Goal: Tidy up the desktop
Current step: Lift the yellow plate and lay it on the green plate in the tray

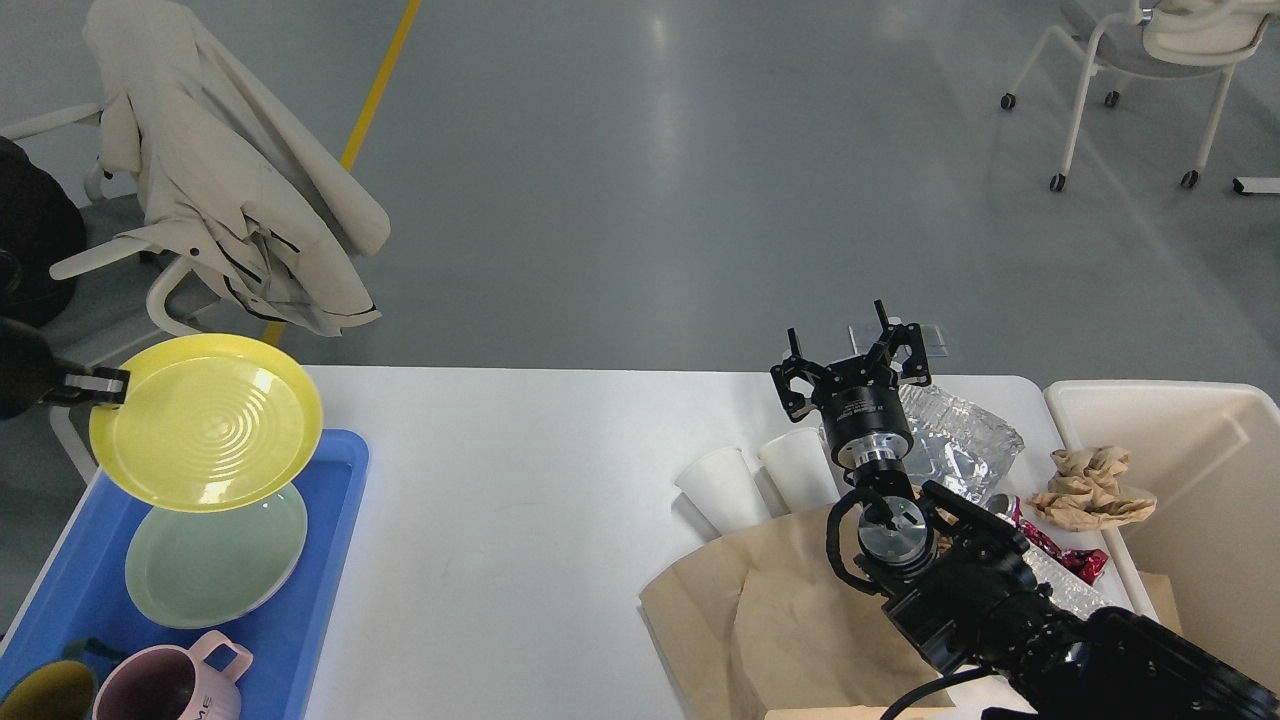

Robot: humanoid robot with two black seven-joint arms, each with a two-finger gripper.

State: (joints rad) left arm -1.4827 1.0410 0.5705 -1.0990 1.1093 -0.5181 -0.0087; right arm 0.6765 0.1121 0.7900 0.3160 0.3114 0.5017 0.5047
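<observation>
The white desktop [520,480] spans the view. My left gripper [100,385] at the far left edge is shut on the rim of a yellow plate [207,422], held in the air over the blue tray [330,560] and partly above a pale green plate [215,555] lying in it. My right gripper [852,357] stands open at the right, fingers pointing away, with nothing between them. It hovers over two white paper cups [760,480] and a crumpled clear plastic wrap [955,435]. A brown paper bag [760,610] lies flat by the right arm.
A pink mug [175,685] and a dark yellow-green cup [40,692] sit in the tray's near end. A cream bin [1200,480] at the right holds crumpled brown paper [1090,485]. A red wrapper [1060,550] lies by the bin. A chair with a coat [230,170] stands behind the table's left.
</observation>
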